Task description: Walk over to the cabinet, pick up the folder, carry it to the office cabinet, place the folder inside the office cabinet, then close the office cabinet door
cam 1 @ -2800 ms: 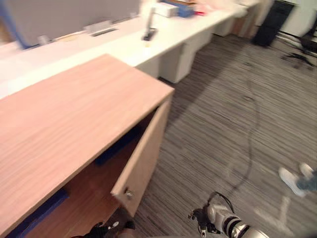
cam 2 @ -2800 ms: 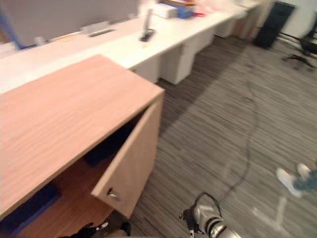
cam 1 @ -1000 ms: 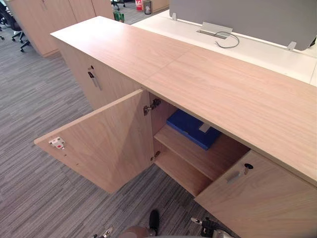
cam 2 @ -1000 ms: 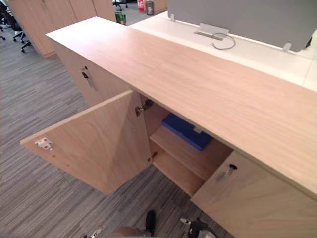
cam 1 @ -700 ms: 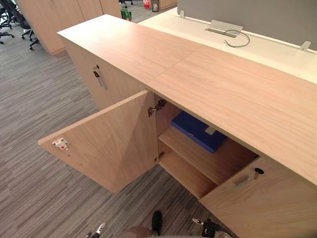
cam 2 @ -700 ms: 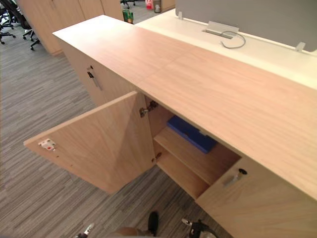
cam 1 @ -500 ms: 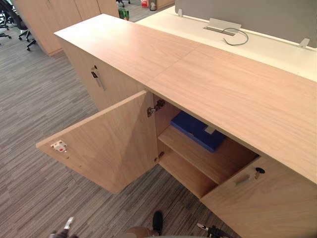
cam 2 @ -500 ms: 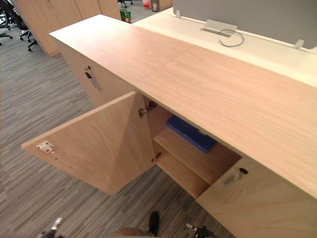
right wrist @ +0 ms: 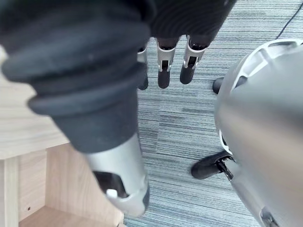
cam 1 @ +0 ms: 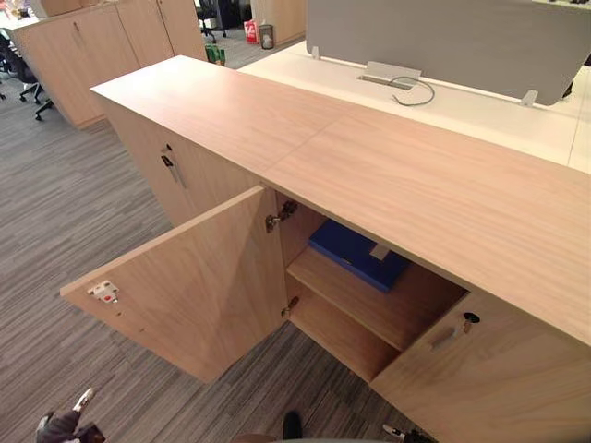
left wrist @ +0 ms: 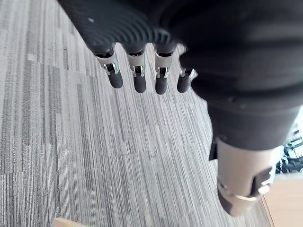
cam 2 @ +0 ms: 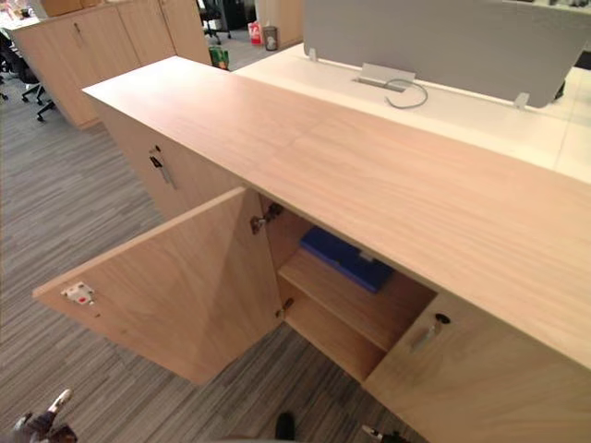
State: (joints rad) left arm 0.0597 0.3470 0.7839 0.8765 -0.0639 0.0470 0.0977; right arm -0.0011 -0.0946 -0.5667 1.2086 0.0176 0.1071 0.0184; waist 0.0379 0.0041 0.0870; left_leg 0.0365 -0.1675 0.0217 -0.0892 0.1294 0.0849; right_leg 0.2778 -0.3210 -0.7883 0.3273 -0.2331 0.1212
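A blue folder (cam 1: pixel 355 253) lies flat on the upper shelf inside the long wooden cabinet (cam 1: pixel 397 175). The compartment's left door (cam 1: pixel 189 295) stands swung wide, and its right door (cam 1: pixel 489 378) is shut. My left hand (cam 1: pixel 63 427) hangs low over the carpet in front of the open door, far from the folder; its fingers (left wrist: pixel 139 79) are straight and hold nothing. My right hand (right wrist: pixel 163 71) hangs beside the right door, its fingers straight and empty as well.
A closed door with a metal handle (cam 1: pixel 170 167) lies left of the open compartment. Behind the cabinet runs a white desk (cam 1: pixel 480 115) with a grey partition (cam 1: pixel 443 41). More wooden cabinets (cam 1: pixel 69 55) stand at the far left, across striped grey carpet (cam 1: pixel 55 221).
The camera has turned from the desk side to face the open compartment and shifted slightly since. My left hand has swung out to the lower left. The folder has stayed on its shelf.
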